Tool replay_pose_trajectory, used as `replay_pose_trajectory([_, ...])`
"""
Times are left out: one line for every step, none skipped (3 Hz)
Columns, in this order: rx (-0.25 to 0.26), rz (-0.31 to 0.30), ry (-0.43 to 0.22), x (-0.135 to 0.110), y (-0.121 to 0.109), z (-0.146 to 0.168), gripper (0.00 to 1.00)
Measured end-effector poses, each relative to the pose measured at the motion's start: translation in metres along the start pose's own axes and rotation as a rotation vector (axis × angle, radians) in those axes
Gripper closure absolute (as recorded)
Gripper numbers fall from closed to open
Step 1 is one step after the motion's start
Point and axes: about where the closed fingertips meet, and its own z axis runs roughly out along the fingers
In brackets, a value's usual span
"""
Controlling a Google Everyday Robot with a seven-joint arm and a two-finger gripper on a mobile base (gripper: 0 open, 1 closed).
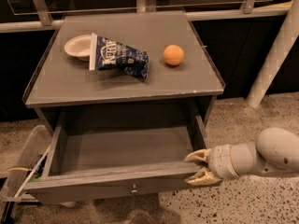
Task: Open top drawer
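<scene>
The top drawer (117,178) of the grey cabinet is pulled far out, and its inside is empty. A small round metal knob (134,189) sits at the centre of its front panel. My gripper (199,168) comes in from the right on a white arm. It sits at the right end of the drawer front. One finger (198,156) is above the front panel's top edge and the other (202,179) is in front of it, so the jaws stand apart around that corner. The lower drawers are hidden below the open one.
On the cabinet top (187,85) lie a white bowl (77,46), a blue chip bag (117,58) and an orange (173,55). A clear plastic bin (23,169) stands at the lower left. A white post (274,55) leans at the right. The floor is speckled.
</scene>
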Motion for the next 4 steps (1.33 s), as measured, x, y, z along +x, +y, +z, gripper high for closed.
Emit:
replay_pose_trajectory([0.0,0.0,0.0,0.0,0.0,0.0,0.38])
replay_pose_trajectory([-0.024,-0.003,0.026,0.002,0.008,0.002,0.14])
replay_pose_trajectory([-0.026,-0.009,0.042,0.01,0.03,-0.005,0.16])
replay_pose_trajectory([-0.026,-0.009,0.042,0.008,0.03,-0.007,0.4])
